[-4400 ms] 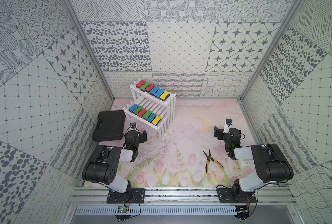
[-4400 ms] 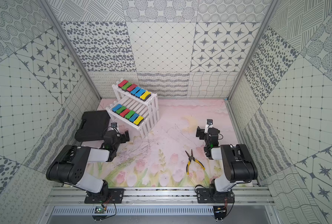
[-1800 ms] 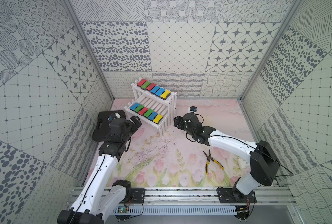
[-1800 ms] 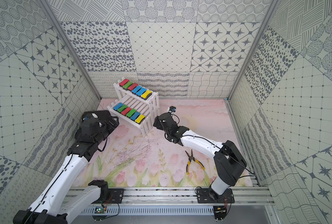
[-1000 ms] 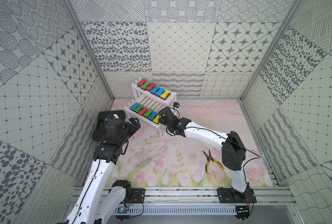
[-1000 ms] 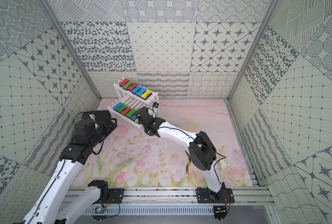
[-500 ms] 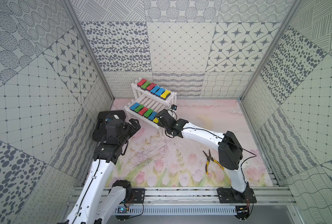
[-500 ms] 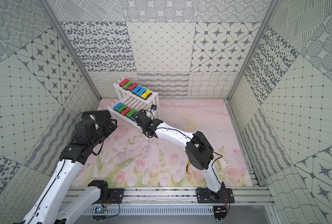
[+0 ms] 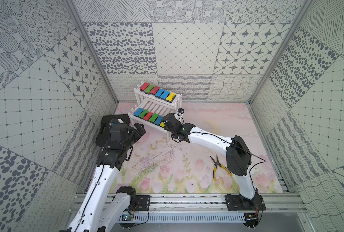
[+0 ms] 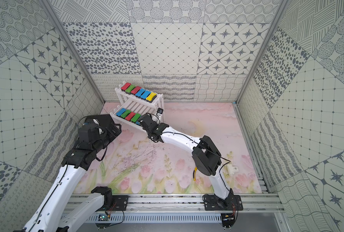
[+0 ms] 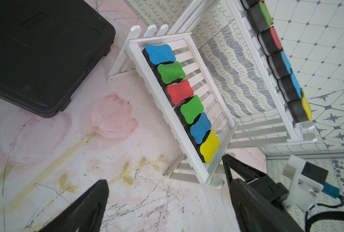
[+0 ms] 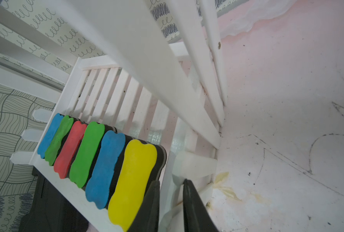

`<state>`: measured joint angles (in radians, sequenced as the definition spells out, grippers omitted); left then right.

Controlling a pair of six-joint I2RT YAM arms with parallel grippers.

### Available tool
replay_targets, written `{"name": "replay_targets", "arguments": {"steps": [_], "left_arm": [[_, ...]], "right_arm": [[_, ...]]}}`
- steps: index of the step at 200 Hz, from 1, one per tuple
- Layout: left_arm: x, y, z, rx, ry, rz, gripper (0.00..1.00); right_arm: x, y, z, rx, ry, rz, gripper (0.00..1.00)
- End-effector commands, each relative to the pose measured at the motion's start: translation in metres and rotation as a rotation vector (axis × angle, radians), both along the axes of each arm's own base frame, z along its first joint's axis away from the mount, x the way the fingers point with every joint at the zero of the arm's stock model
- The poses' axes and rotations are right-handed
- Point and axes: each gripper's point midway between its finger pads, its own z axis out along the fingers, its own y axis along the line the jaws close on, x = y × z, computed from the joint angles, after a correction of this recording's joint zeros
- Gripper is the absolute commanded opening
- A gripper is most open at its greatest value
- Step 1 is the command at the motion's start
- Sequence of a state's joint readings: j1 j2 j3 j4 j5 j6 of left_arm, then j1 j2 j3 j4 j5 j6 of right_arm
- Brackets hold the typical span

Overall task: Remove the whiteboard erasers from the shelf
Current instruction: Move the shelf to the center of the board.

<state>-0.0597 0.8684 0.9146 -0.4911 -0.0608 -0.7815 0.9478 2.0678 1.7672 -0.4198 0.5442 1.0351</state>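
Twelve whiteboard erasers on shelf: six on upper tier, six on lower, packed touching.
Right pincer at lower tier's end, just beside yellow eraser. Fingers nearly together, white end rail showing in gap; clamped on rail or not, cannot tell.
Left pincer spread wide, empty, in front of shelf.
Risk: grip on rail, not eraser, drags or tips shelf, spilling rows.
Risk: yellow eraser snags blue neighbour.
No brand, label or writing readable.
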Motion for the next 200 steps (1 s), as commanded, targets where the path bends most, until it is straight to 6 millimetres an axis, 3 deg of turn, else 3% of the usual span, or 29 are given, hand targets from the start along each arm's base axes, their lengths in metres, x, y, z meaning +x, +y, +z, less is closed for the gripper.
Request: {"name": "replay_targets", "arguments": {"steps": [1, 75, 141, 200], "left_arm": [[0.0, 0.004, 0.002, 0.027, 0.0, 0.004, 1.0], [0.003, 0.002, 0.002, 0.024, 0.013, -0.007, 1.0], [0.005, -0.002, 0.005, 0.024, 0.019, -0.033, 0.99], [0.012, -0.012, -0.003, -0.003, 0.036, -0.073, 1.0]], "right_arm": [[-0.004, -0.002, 0.007, -0.022, -0.012, 0.039, 0.17], [0.002, -0.037, 0.029, -0.064, -0.052, 0.011, 0.09], [0.002, -0.063, 0.034, -0.093, -0.053, 0.006, 0.0], [-0.002, -0.092, 0.032, -0.123, -0.046, -0.006, 0.0]]}}
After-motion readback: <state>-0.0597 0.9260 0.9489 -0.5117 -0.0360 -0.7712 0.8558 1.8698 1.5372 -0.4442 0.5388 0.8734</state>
